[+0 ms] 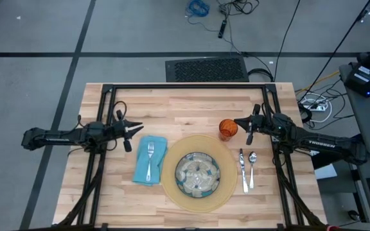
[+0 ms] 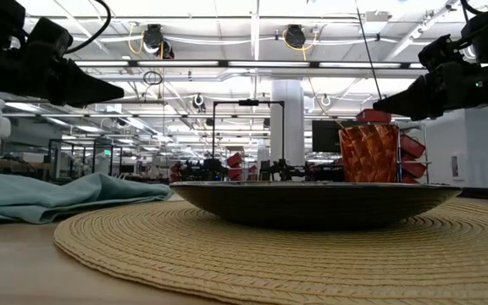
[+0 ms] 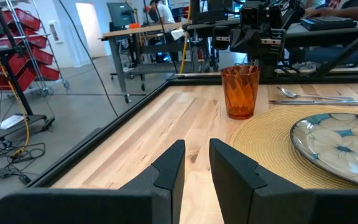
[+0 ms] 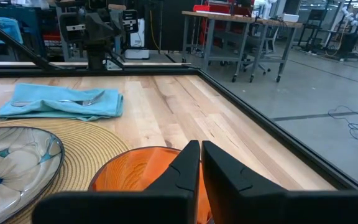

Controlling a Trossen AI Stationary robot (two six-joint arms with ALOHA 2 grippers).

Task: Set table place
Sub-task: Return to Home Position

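On the wooden table [image 1: 185, 109] lies a round tan mat [image 1: 169, 187] with a flowered plate [image 1: 198, 173] on it. Left of the mat, a silver fork [image 1: 150, 159] rests on a teal napkin [image 1: 140, 170]. A knife [image 1: 243, 168] and a spoon [image 1: 252, 168] lie right of the mat. An orange cup [image 1: 228, 129] stands at the mat's far right edge. My left gripper [image 3: 196, 155] hovers just beyond the napkin's far end, level, slightly open with nothing in it. My right gripper [image 4: 201, 152] is shut, its tips just above and right of the cup, apparently clear of it.
Black frame rails [image 1: 185, 86] run along the table's far edge and down both sides, under the arms. Bare wood lies between the far rail and the place setting. Beyond the table are grey floor, a black floor mat [image 1: 206, 69] and cables.
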